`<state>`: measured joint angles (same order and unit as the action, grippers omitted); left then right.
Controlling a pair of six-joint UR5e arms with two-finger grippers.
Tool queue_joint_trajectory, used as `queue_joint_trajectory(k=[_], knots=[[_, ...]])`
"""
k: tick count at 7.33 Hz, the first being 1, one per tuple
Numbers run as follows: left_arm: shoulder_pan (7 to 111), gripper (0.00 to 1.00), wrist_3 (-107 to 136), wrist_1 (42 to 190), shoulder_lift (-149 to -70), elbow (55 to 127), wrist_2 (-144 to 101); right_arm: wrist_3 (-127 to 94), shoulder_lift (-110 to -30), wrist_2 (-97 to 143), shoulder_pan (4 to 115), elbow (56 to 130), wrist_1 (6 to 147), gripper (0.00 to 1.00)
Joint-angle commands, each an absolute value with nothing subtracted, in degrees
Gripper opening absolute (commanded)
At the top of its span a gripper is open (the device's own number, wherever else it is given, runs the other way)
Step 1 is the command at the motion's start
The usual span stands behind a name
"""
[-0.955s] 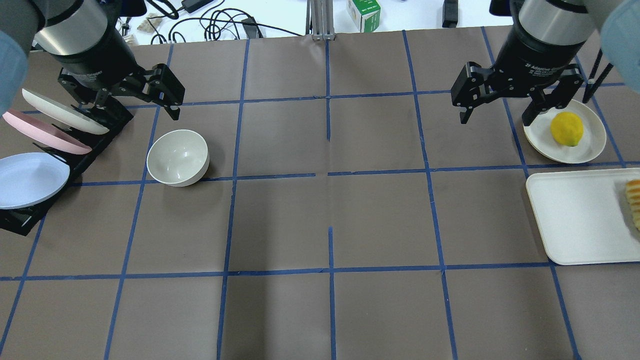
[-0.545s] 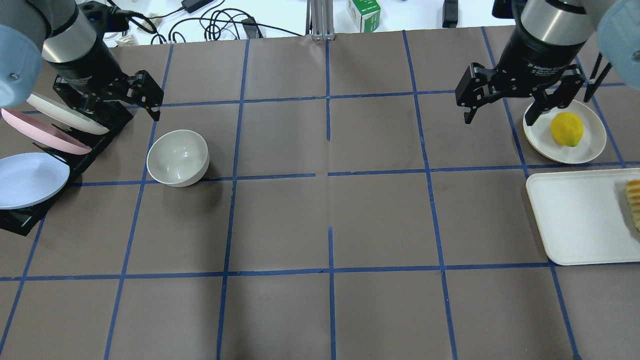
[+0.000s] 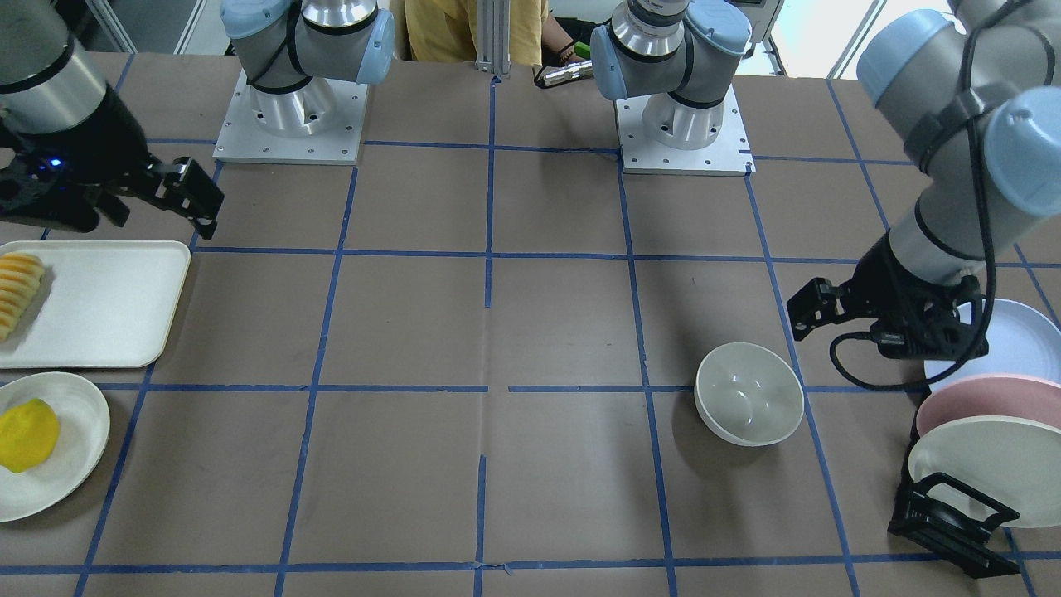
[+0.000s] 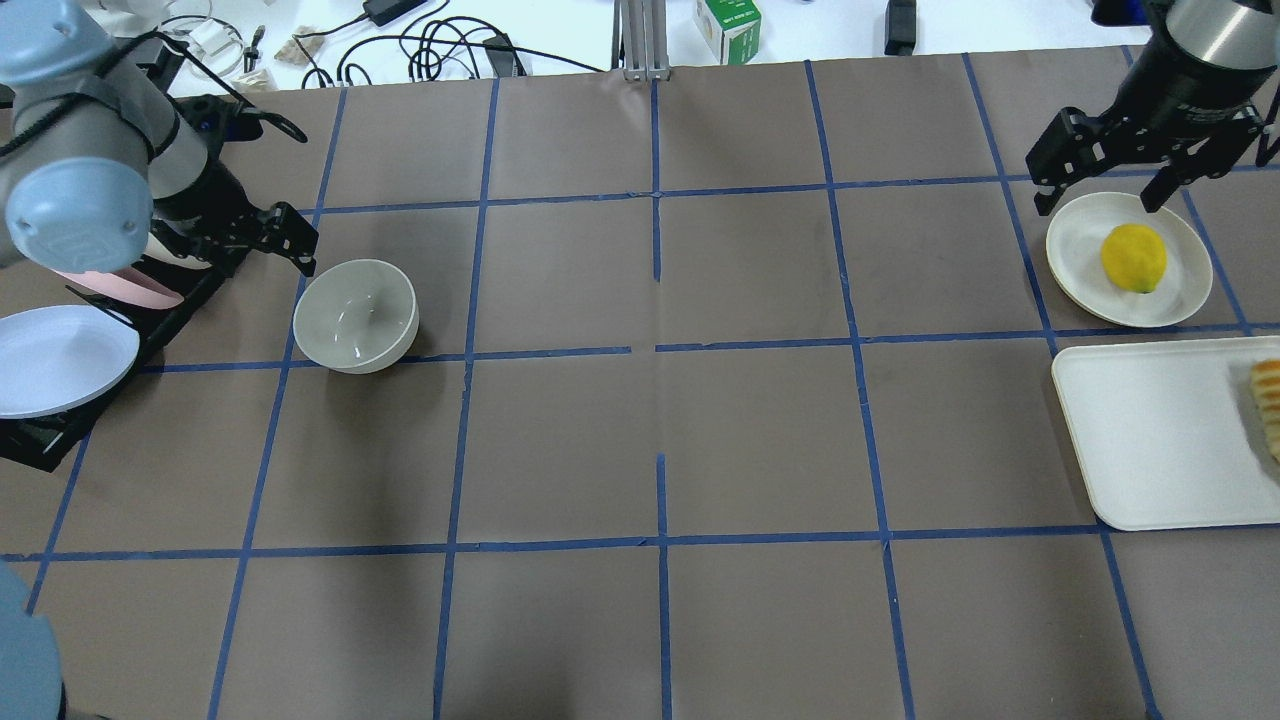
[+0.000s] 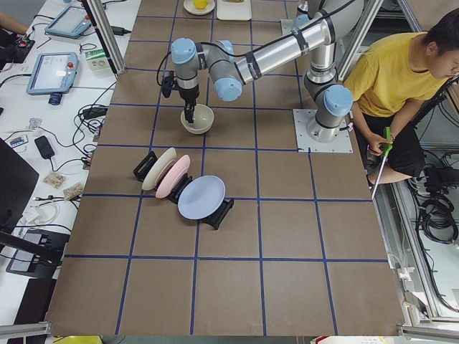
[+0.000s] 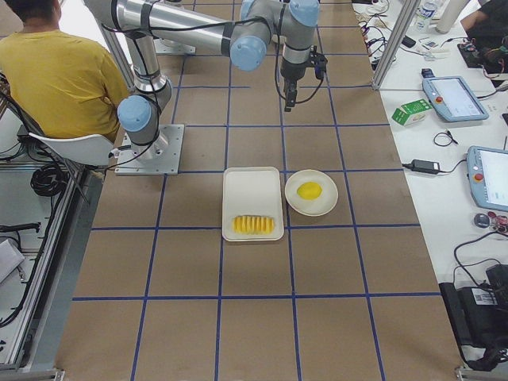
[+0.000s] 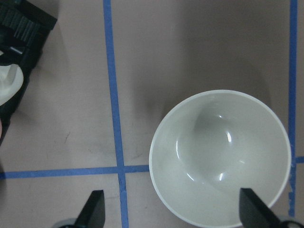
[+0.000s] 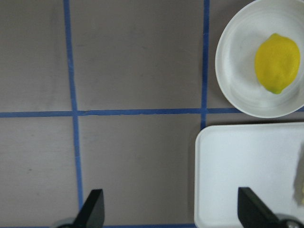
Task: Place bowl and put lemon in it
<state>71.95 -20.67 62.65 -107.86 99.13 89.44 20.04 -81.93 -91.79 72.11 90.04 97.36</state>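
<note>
Left wrist-mounted view: the left gripper (image 7: 173, 213) has its two dark fingers spread wide and holds nothing. Beneath it the bowl (image 7: 221, 156) stands upright on the desk (image 7: 71, 118). Most of the bowl lies within the span of the fingers, shifted toward one fingertip, and neither finger touches it. The bowl is round, deep and glossy off-white, with smooth plain walls that catch small highlights, and its rim overlaps a strip of blue tape. On the gripper's other side is a black plate rack (image 4: 35, 440) holding tilted plates, a pale blue one (image 4: 60, 355), a pink one (image 4: 130, 288) and an off-white one. In the overhead view the left arm partly hides the rack.

The desk surface is matt brown paper crossed by a grid of blue tape lines.

The right gripper (image 4: 1100, 200) is also spread wide and empty. It hangs above the far rim of a flat off-white round plate (image 4: 1075, 265). The lemon (image 4: 1133, 257) lies on that plate, just past the fingers and apart from them. It is bright yellow and oval, with a dull skin and a greenish tip. Just beside the plate, farther from the gripper, is a rectangular off-white tray (image 4: 1150, 440) with rounded corners. A ridged, golden-yellow piece of bread sits at the tray's outer edge.
</note>
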Motion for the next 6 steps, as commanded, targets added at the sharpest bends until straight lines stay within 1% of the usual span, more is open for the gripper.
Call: queue_joint_trajectory(k=[1, 2, 3, 4, 6], knots=[[69.8, 1.0, -23.6, 58.2, -110.9, 102.7, 89.1, 31.6, -75.6, -95.5, 65.7, 90.1, 106.1, 1.0], [69.8, 1.0, -23.8, 54.8, -112.0, 104.4, 88.6, 34.5, -71.9, -95.6, 64.1, 90.1, 109.0, 1.0], [69.7, 1.0, -24.0, 53.5, -112.7, 105.5, 87.6, 35.8, -68.3, -96.8, 63.0, 90.0, 116.3, 1.0], [69.7, 0.71, -24.3, 53.5, -113.2, 105.9, 87.6, 35.9, -65.5, -99.3, 62.9, 89.9, 118.2, 1.0], [69.7, 0.31, -24.9, 53.4, -113.8, 105.5, 87.7, 35.6, -62.3, -99.2, 62.9, 89.5, 118.2, 1.0]])
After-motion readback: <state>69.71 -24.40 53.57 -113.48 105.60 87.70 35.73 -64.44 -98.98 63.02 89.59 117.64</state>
